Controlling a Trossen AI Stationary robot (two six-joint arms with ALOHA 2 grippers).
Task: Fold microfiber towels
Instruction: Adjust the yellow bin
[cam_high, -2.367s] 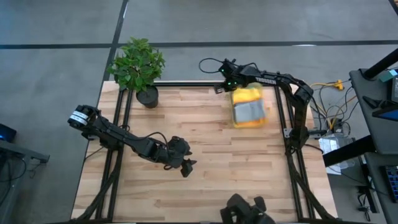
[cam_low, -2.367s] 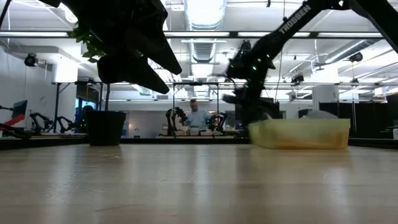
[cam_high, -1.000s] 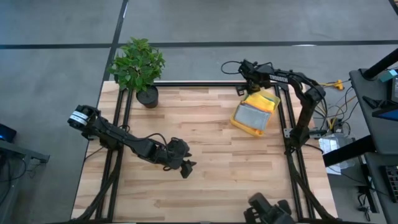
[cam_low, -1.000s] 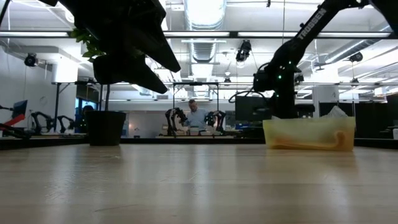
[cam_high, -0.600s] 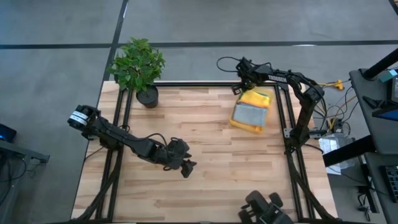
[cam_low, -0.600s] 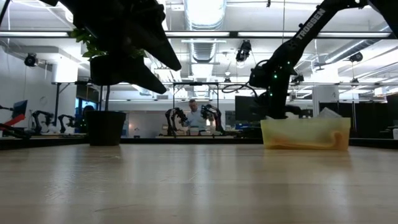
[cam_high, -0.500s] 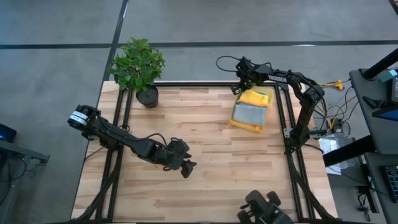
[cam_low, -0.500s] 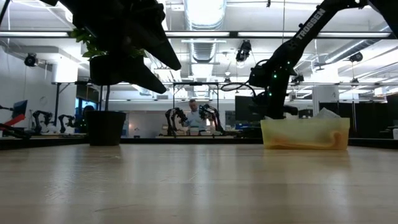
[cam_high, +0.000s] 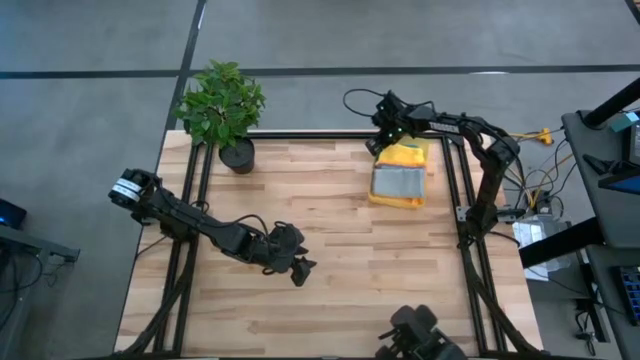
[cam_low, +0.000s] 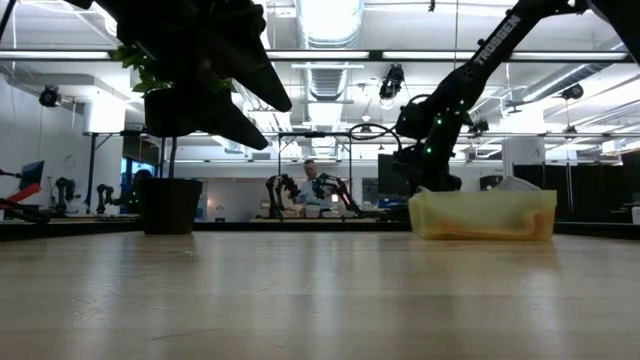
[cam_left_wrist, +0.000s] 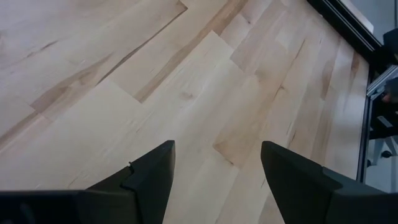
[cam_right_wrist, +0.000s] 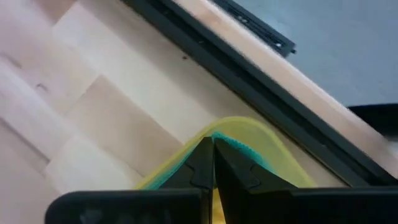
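- The right gripper (cam_high: 384, 127) is reaching over the far right part of the tabletop (cam_high: 330, 250), its fingers (cam_right_wrist: 200, 163) pressed together at the far rim of the yellow bin (cam_high: 398, 175).
- In the right wrist view, those fingers are pinching the bin's rim, with a teal towel (cam_right_wrist: 233, 145) edge showing just inside it.
- The bin is sitting near the tabletop's right edge, with a light grey towel (cam_high: 398, 182) lying on top inside it and a yellow towel (cam_high: 408, 155) bunching at the far end beside the gripper.
- The left gripper (cam_high: 299, 270) is hovering over the bare middle of the tabletop, well apart from the bin, its fingers (cam_left_wrist: 146, 180) spread and holding nothing.
- A potted plant (cam_high: 222, 108) is standing at the far left corner.
- In the low view, a person (cam_low: 308, 186) is sitting far off in the room behind.
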